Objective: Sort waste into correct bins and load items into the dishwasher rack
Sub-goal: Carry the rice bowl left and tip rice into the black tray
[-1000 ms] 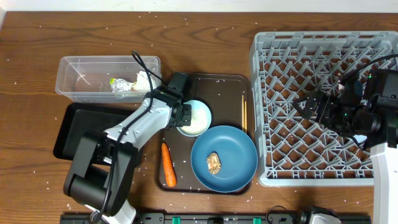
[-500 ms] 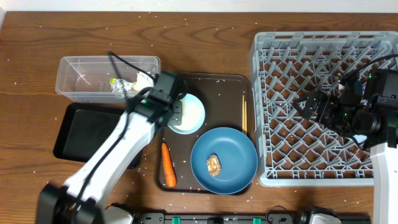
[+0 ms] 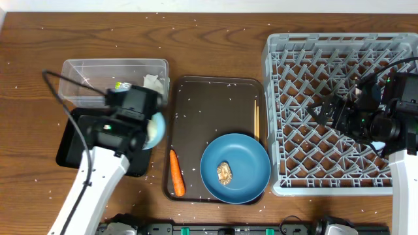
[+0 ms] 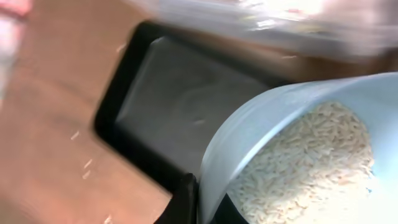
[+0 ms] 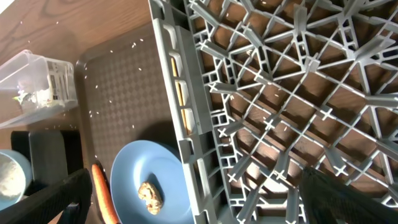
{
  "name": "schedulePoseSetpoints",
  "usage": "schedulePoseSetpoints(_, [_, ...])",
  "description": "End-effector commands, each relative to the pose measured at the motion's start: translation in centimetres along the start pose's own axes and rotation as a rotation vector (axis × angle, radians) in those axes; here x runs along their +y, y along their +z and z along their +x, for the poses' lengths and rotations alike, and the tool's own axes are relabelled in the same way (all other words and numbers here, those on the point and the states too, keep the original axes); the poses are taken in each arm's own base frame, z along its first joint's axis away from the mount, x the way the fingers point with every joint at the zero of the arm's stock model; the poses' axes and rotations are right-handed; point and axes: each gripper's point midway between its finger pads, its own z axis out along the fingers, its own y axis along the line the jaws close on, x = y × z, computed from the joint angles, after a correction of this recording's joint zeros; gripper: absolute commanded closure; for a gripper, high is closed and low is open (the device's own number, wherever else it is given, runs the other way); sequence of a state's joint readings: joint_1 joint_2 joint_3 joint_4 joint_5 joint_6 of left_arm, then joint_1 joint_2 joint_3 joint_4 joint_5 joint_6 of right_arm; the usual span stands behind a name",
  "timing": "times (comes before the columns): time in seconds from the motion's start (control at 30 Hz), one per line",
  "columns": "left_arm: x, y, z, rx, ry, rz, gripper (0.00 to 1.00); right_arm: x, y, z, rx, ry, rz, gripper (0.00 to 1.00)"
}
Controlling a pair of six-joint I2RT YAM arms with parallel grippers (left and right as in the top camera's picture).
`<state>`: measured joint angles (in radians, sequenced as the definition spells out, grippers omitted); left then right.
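Note:
My left gripper [image 3: 142, 124] [image 4: 200, 202] is shut on the rim of the light blue cup [image 3: 155, 128] [image 4: 249, 143], which is tilted and holds white rice [image 4: 305, 162]. It hangs over the right end of the black tray [image 3: 78, 140] [image 4: 180, 106]. The clear tub [image 3: 85, 81] holds the napkin [image 3: 153, 83] and the wrapper [image 3: 121, 85]. The carrot [image 3: 175, 173], the blue plate [image 3: 245, 160] with the brown lump [image 3: 225, 172] and the chopsticks [image 3: 257, 117] lie on the brown serving tray [image 3: 209, 104]. My right gripper [image 3: 333, 111] [image 5: 202, 199] is open and empty above the grey rack [image 3: 313, 59].
Loose rice grains are scattered over the wooden table and the serving tray. The rack fills the right side. The right wrist view shows the plate [image 5: 134, 171], the carrot [image 5: 101, 190] and the tub [image 5: 37, 81] beyond the rack wall.
My left arm has lifted the cup of rice off the serving tray and carried it left over the black tray. The right arm has not moved.

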<state>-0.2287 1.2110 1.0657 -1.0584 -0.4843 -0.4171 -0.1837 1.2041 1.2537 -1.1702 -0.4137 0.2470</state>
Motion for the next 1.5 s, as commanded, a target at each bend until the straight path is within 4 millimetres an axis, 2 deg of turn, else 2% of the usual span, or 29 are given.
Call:
schedulePoseSetpoints(0.0, [5.0, 0.3, -0.9, -0.012, -0.194, -0.161, 0.94, 0.3, 0.0, 0.1, 0.005, -0.023, -0.004, 0.01])
schedulePoseSetpoints(0.13, [9.4, 0.9, -0.6, -0.004, -0.320, -0.326, 0.94, 0.2, 0.0, 0.1, 0.005, -0.023, -0.004, 0.01])
schedulePoseSetpoints(0.3, [12.2, 0.9, -0.9, -0.052, -0.358, -0.500, 0.94, 0.3, 0.0, 0.0, 0.002, -0.025, -0.004, 0.01])
schedulePoseSetpoints(0.43, [13.5, 1.1, -1.5, -0.075, -0.278, -0.652, 0.94, 0.3, 0.0, 0.0, 0.002, -0.025, -0.004, 0.01])
schedulePoseSetpoints(0.73, [12.2, 4.8, -0.9, 0.071, -0.023, -0.793, 0.94, 0.3, 0.0, -0.2, -0.005, -0.028, -0.006, 0.01])
schedulePoseSetpoints(0.9, [10.6, 6.8, -0.9, 0.105, 0.105, -0.833, 0.94, 0.4, 0.0, -0.5, -0.019, -0.034, -0.010, 0.01])
schedulePoseSetpoints(1.03, [8.6, 8.5, -0.4, 0.142, 0.233, -0.848, 0.94, 0.4, 0.0, -0.6, -0.021, -0.035, -0.010, 0.01])
schedulePoseSetpoints(1.17, [7.0, 8.4, -1.1, 0.094, 0.342, -0.879, 0.94, 0.4, 0.0, -0.5, -0.020, -0.034, -0.010, 0.01])
schedulePoseSetpoints(1.4, [6.7, 8.0, -1.6, 0.068, 0.380, -0.895, 0.94, 0.4, 0.0, -0.6, -0.020, -0.035, -0.010, 0.01])
schedulePoseSetpoints(1.47, [6.0, 7.8, -1.9, 0.050, 0.399, -0.886, 0.94, 0.4, 0.0, -0.6, -0.020, -0.035, -0.010, 0.01])
